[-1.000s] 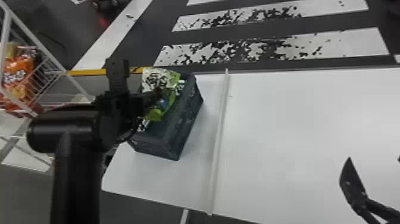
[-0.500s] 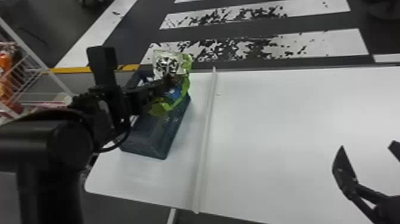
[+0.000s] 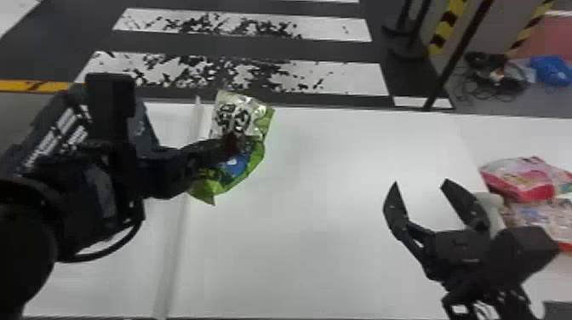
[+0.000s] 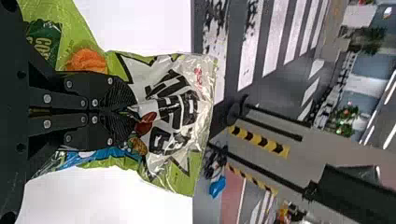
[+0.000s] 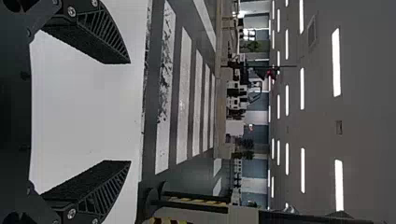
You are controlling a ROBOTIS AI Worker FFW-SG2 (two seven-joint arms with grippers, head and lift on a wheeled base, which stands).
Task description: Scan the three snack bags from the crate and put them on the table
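In the head view my left gripper (image 3: 232, 142) is shut on a green and white snack bag (image 3: 238, 117), held over the table's left part, right of the dark crate (image 3: 142, 127). The left wrist view has the left gripper (image 4: 133, 111) pinching the snack bag (image 4: 196, 112) near its middle, with its printed white panel beyond the fingertips. My right gripper (image 3: 419, 185) stands open over the table's right side with nothing between its fingers; the right wrist view shows the same gripper (image 5: 130, 112) spread wide. Two more snack bags, one pink and red (image 3: 521, 178), one pale (image 3: 540, 215), lie at the far right.
A raised white strip (image 3: 176, 238) runs front to back across the white table (image 3: 319, 221), just right of the crate. Behind the table's far edge is a striped floor, with black and yellow posts (image 3: 447, 27) at the back right.
The left gripper has carried the green bag from over the crate rightward, past the strip. The head view has swung right, bringing the two other bags and more of the right gripper into sight.
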